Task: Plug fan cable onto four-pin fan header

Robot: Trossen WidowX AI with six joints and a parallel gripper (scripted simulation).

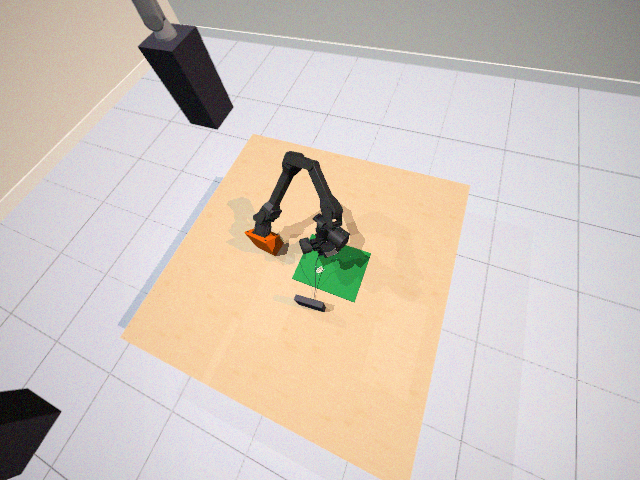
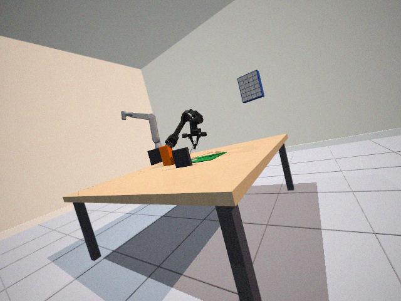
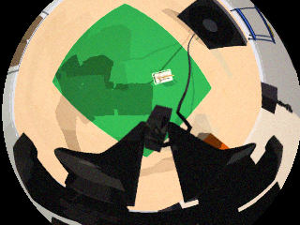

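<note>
The green board (image 1: 351,289) (image 2: 208,158) (image 3: 124,23) lies flat on the table. The white four-pin header (image 1: 319,269) (image 3: 163,74) stands on it, with its pins showing. My gripper (image 2: 194,146) (image 3: 157,126) is shut on the black plug (image 3: 160,117) and holds it above the board, clear of the header. In the wrist view the plug is below the header and slightly tilted. The black cable (image 3: 188,70) runs from the plug to the dark fan (image 1: 310,303) (image 2: 182,157) (image 3: 211,24), which stands upright beside the board. The fingertips are hidden in the top view.
The orange arm base (image 1: 265,241) (image 2: 165,155) (image 3: 216,141) stands on the wooden table (image 1: 361,413) (image 2: 155,186), to one side of the board. The slack cable arcs between fan and gripper. A grey arm (image 1: 149,14) (image 2: 153,129) stands on a dark pedestal (image 1: 191,77) off the table.
</note>
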